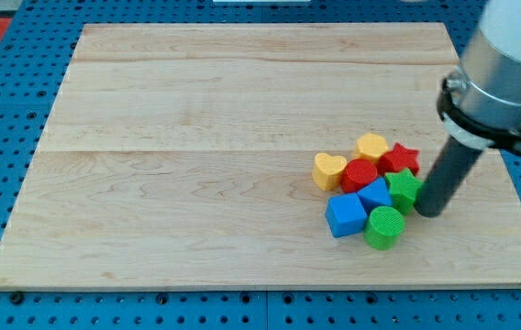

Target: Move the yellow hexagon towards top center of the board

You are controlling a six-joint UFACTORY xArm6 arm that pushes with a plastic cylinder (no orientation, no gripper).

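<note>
The yellow hexagon (371, 147) sits at the top of a tight cluster of blocks in the lower right of the wooden board (196, 110). It touches the red star (400, 159) on its right and the red cylinder (359, 174) below it. My tip (430, 212) rests on the board just right of the green star (404, 189), at the cluster's right side, below and right of the yellow hexagon.
The cluster also holds a yellow heart (328, 170) at its left, a blue block (374, 194) in the middle, a blue cube (345, 215) and a green cylinder (384, 227) at the bottom. The arm's grey body (504, 69) hangs over the board's right edge.
</note>
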